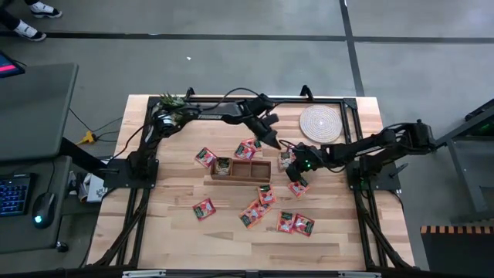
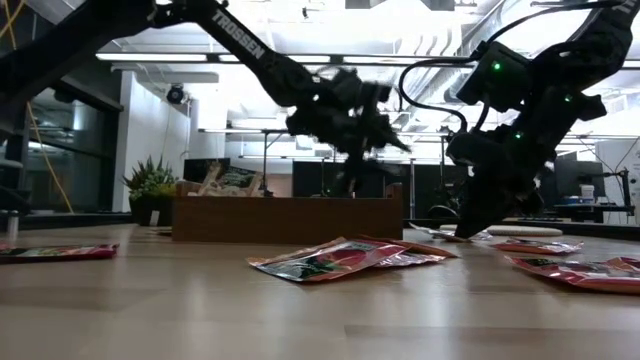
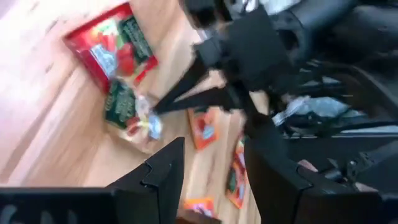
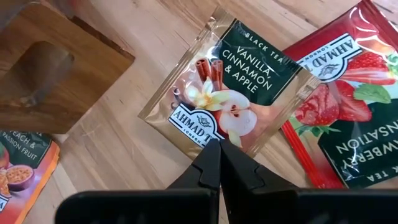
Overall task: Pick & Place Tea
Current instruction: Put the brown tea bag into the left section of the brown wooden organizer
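Several tea sachets lie flat on the table around the long wooden box [image 1: 241, 170], such as one [image 1: 204, 208] at its near side. A gold-and-green sachet [image 4: 230, 87] lies by the box's right end, partly over a red strawberry sachet [image 4: 339, 106]. My right gripper [image 4: 219, 148] is shut at this sachet's edge, low on the table [image 2: 472, 228]. My left gripper [image 3: 211, 180] is open and empty, hovering above the box's right end [image 1: 272, 140]. My right gripper has its shut fingertips [image 4: 211, 155] on the middle of one edge [image 4: 205, 138] of the gold-and-green sachet, seemingly pinching it. The fingers come slanting down from the table's right side. The sachet still lies flat on the table and on the strawberry sachet.
The round woven mat [image 1: 320, 123] lies at the far right, a small plant [image 1: 170, 104] at the far left corner. One sachet [image 1: 223, 164] stands in the box's left compartment. The two arms are close together over the box's right end.
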